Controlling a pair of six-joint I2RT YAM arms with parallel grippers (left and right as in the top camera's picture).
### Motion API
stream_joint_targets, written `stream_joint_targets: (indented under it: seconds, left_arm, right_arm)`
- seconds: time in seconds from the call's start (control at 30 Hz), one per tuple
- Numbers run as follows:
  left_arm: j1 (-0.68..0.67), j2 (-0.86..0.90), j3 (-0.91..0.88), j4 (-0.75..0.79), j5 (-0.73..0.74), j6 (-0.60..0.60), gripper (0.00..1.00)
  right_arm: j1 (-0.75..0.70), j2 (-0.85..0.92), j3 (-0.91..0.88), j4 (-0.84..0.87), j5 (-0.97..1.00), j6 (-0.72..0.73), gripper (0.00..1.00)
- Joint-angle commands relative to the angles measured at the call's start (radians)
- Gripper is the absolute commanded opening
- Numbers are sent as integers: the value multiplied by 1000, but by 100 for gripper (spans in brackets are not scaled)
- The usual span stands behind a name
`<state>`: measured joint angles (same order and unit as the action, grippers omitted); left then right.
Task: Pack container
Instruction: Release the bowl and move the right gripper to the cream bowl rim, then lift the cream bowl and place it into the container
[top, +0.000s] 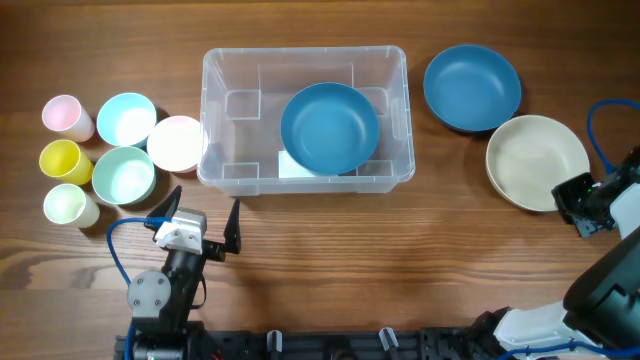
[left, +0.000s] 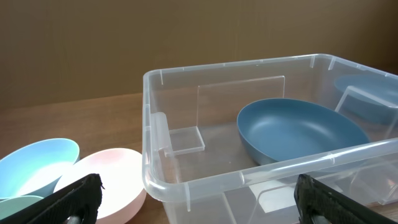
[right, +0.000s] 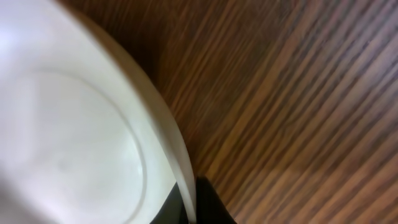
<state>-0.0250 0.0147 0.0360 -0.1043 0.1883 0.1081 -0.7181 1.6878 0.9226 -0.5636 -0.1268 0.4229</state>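
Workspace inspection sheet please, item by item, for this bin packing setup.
Surface: wood table.
Job's things: bin upright, open, holding one blue bowl.
Clutter: second blue bowl and cream bowl right of bin; pale blue bowl, green bowl, pink bowl, pink cup, yellow cup, pale cup to its left.
Hands: left hand open, empty, before bin; right hand at cream bowl's rim, grip unclear.
Cables: blue cable by left arm, another by right.
Surroundings: nothing seen.
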Motion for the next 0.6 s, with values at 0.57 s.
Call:
stream_joint_targets:
  seconds: [0.57]
  left_arm:
    - [6,-5,-10,3,2,12,100]
  right_arm:
    - [298,-764,46,73,-388,-83,4]
